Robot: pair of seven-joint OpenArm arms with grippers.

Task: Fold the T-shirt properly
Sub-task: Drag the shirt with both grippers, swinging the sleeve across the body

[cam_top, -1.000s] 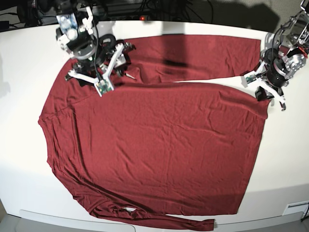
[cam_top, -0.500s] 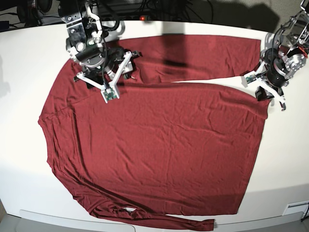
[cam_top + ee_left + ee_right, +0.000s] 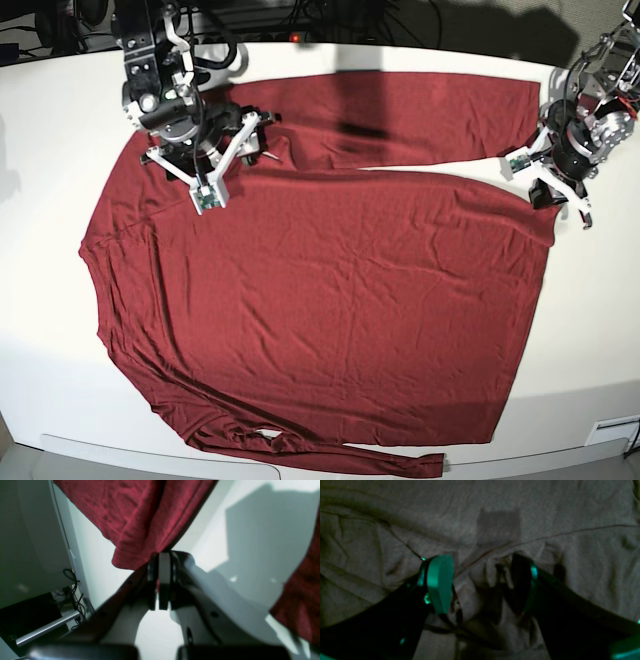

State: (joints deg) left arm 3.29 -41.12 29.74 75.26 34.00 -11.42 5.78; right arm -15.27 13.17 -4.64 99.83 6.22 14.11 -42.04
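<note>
The maroon T-shirt [image 3: 330,300] lies spread flat on the white table [image 3: 40,130], one long sleeve along the far edge and the other along the near edge. My right gripper [image 3: 205,150] hovers over the shirt's far left shoulder area. In the right wrist view it [image 3: 482,582] is open, its fingers [image 3: 440,585] above a small raised pucker of the T-shirt [image 3: 495,517]. My left gripper [image 3: 548,190] sits at the shirt's right edge. The left wrist view shows it [image 3: 157,580] shut on the corner of the T-shirt's [image 3: 135,512] hem.
Dark cables [image 3: 300,15] run behind the table's far edge. A white box [image 3: 612,432] sits off the near right corner. In the left wrist view the table's edge drops to cables and a metal bar [image 3: 47,630].
My right arm came down a little, staying open over the shoulder area. The left arm has not moved.
</note>
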